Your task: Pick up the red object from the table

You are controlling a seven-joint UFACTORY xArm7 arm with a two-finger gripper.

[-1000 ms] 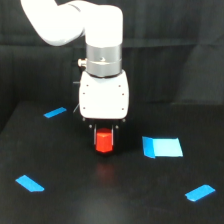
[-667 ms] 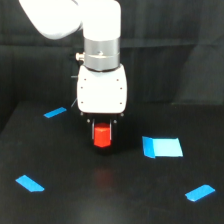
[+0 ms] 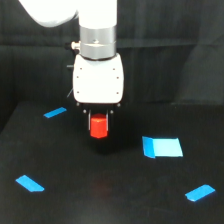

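Red object [image 3: 98, 127] sits clamped between the fingers of the hand [image 3: 98, 126], apparently clear of the bench [image 3: 75, 200], centre frame. Blue patches lie at 9, 8, 3 and 4 o'clock. Advice: lift straight up, grip firm, no sideways swing.
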